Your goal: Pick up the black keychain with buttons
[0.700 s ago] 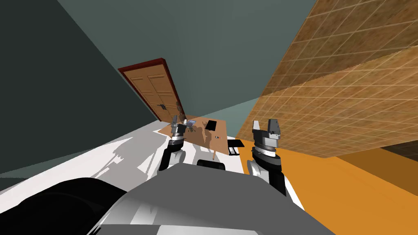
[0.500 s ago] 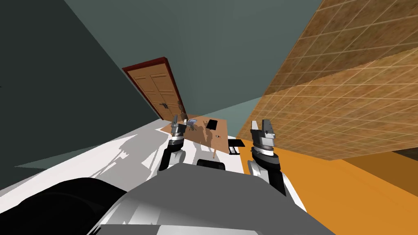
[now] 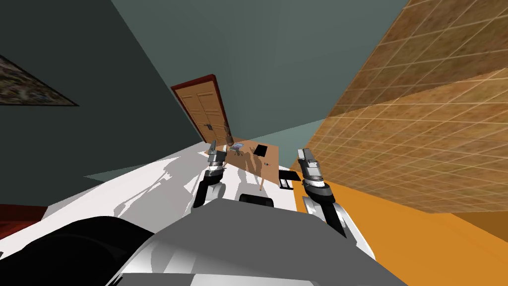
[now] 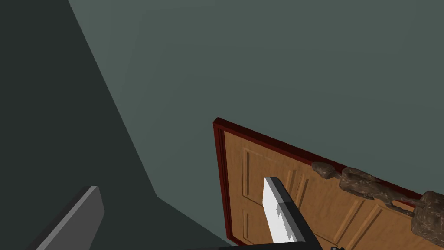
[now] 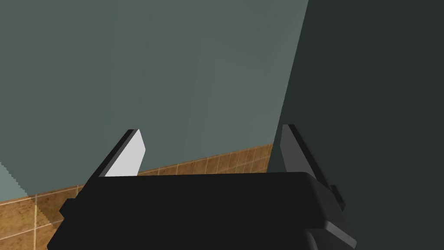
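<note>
Keychain (image 3: 266, 164) on table (image 3: 272, 157) after my turn

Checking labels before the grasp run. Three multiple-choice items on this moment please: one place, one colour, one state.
1. The wooden table stands nearest to: A) the door B) the wall picture C) the red floor patch
2. The door frame is: A) white B) dark red C) black
3. The right tool is: A) open, empty B) shut on something C) shut, empty

Key: 1 A, the table sits by the door's foot in the head view; 2 B, dark red edges the brown door; 3 A, its fingers stand apart with only wall between them.
</note>
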{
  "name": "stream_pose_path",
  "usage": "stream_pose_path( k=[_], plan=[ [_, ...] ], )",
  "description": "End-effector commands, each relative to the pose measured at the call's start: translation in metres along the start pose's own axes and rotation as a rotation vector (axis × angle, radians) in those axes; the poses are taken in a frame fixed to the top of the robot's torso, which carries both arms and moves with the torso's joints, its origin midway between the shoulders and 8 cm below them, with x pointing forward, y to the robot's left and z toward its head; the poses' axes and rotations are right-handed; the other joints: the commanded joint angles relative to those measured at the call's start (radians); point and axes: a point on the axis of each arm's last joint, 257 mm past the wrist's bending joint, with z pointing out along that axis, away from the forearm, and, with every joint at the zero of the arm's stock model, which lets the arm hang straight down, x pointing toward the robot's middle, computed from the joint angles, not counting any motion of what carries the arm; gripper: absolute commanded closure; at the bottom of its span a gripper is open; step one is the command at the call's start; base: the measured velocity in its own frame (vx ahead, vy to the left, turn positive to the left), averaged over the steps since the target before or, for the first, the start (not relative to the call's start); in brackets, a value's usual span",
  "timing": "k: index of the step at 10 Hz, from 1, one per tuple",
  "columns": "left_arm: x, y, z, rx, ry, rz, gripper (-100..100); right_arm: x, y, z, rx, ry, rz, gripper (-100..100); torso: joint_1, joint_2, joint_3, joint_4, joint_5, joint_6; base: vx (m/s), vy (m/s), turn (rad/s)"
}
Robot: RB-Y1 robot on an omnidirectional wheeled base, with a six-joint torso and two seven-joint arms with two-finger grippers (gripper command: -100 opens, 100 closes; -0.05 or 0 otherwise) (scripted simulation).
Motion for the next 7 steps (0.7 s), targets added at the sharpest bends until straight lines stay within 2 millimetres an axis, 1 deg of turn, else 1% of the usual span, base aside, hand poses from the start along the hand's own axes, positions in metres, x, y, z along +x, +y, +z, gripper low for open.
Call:
stream_pose_path(
  k=[1, 2, 3, 4, 5, 6, 7],
  plan=[
    [0.0, 0.0, 0.0, 0.0, 0.0, 0.0, 0, 0.012, -0.016, -0.004, 0.02, 0.071, -0.03, -100, 0.0, 0.0, 0.0, 0.0, 0.0, 0.0, -0.107, -0.033, 0.333],
    [0.0, 0.0, 0.0, 0.0, 0.0, 0.0, 0, 0.022, -0.026, -0.009, 0.035, 0.119, -0.051, -100, 0.001, 0.001, 0.001, 0.0, 0.0, 0.0, -0.102, -0.04, 0.312],
    [0.0, 0.0, 0.0, 0.0, 0.0, 0.0, 0, 0.022, -0.026, -0.009, 0.035, 0.119, -0.051, -100, 0.0, 0.001, 0.001, 0.0, 0.0, 0.0, -0.059, -0.043, 0.054],
    [0.0, 0.0, 0.0, 0.0, 0.0, 0.0, 0, 0.031, -0.038, -0.014, 0.051, 0.168, -0.073, -100, 0.0, -0.001, -0.001, 0.0, 0.0, 0.001, -0.044, -0.035, 0.165],
    [0.0, 0.0, 0.0, 0.0, 0.0, 0.0, 0, 0.04, -0.05, -0.02, 0.069, 0.22, -0.096, -100, 0.0, -0.002, -0.001, 0.0, 0.0, 0.0, -0.063, -0.043, 0.289],
    [0.0, 0.0, 0.0, 0.0, 0.0, 0.0, 0, 0.048, -0.064, -0.027, 0.09, 0.268, -0.114, -100, 0.0, -0.002, -0.001, 0.0, 0.0, 0.0, -0.079, -0.044, 0.437],
    [0.0, 0.0, 0.0, 0.0, 0.0, 0.0, 0, 0.05, -0.064, -0.028, 0.089, 0.276, -0.123, -100, 0.0, -0.002, -0.001, 0.0, 0.0, 0.0, -0.055, -0.03, 0.115]
  ],
)
